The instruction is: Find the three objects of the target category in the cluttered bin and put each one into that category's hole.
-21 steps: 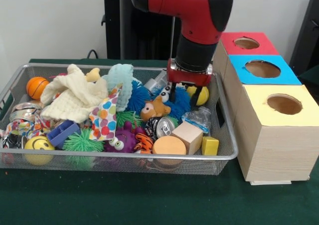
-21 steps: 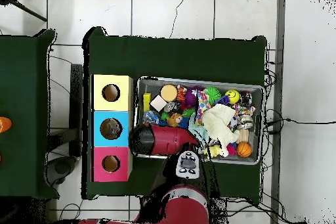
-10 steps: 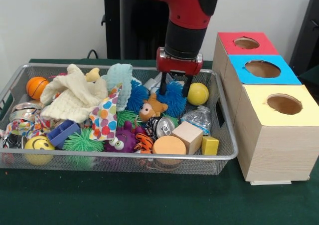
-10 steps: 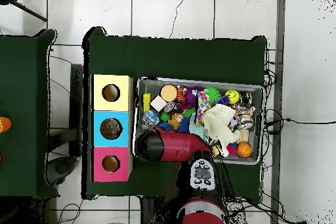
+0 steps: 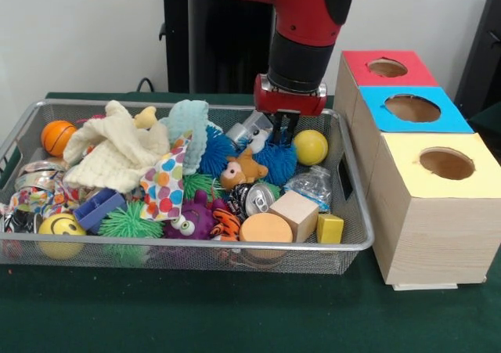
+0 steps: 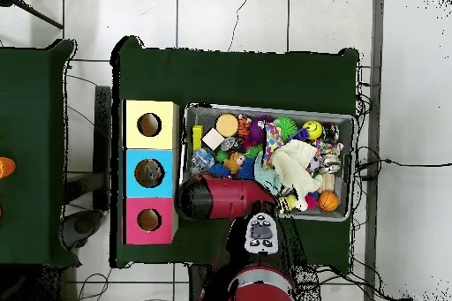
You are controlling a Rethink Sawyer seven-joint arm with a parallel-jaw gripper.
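Jaws closed over blue fuzzy ball (image 5: 275, 159)

A glossy red arm shell (image 5: 301, 5) is seen, joined to rounded black housings and a black cylindrical wrist. Below the wrist a flat red plate is mounted, from which the claw (image 5: 283, 130) with dark, narrow fingers (image 5: 287, 128) is carried. From overhead, a grey panel bearing small dark buttons is shown on the red arm.

- The tabletop (image 5: 196, 314) wears a dark green cloth.
- A second green-covered table (image 6: 31, 152) stands beside it, an orange thing (image 6: 4, 167) at its edge.
- Cables (image 6: 375, 163) trail over the pale tiled floor (image 6: 238, 15).
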